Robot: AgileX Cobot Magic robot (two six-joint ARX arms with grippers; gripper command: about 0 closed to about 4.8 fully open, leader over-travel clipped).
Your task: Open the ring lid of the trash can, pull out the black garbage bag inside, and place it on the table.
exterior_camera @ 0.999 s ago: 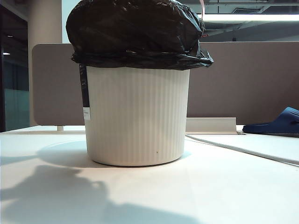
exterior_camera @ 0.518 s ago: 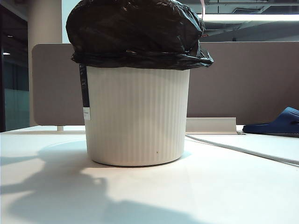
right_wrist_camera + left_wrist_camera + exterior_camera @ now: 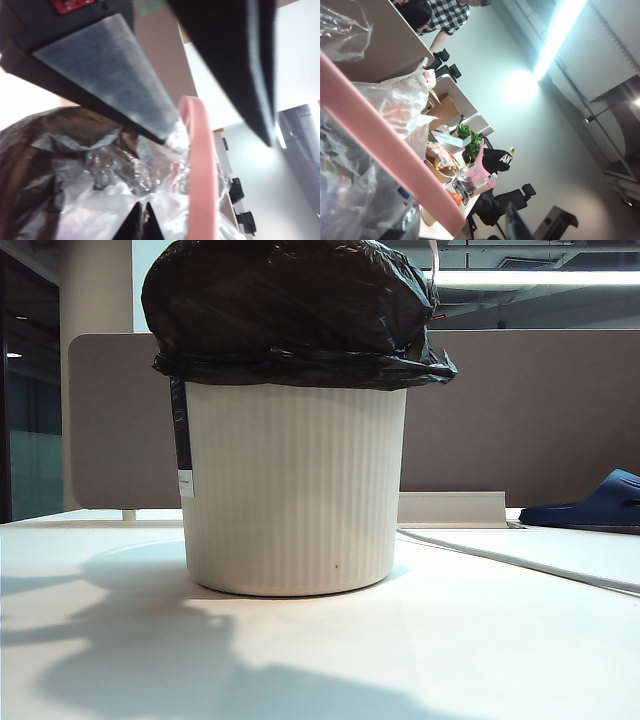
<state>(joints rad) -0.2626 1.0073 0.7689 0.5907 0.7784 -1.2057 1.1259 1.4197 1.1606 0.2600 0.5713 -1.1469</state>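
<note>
Ring lid (image 3: 200,165) pinched in closed right end effector (image 3: 210,125); left end effector's opening unseen.

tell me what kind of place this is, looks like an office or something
Most likely an open-plan office. A grey-brown partition panel stands behind the white table with the trash can, long ceiling light strips run overhead, and the left wrist view shows black office chairs beside cluttered desks.

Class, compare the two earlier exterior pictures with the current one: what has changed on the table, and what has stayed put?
Only the arm shadows on the table in the foreground shifted and spread. The trash can, the black garbage bag bulging over its rim and the blue slipper kept their places. Nothing was gripped or released in that view.
</note>
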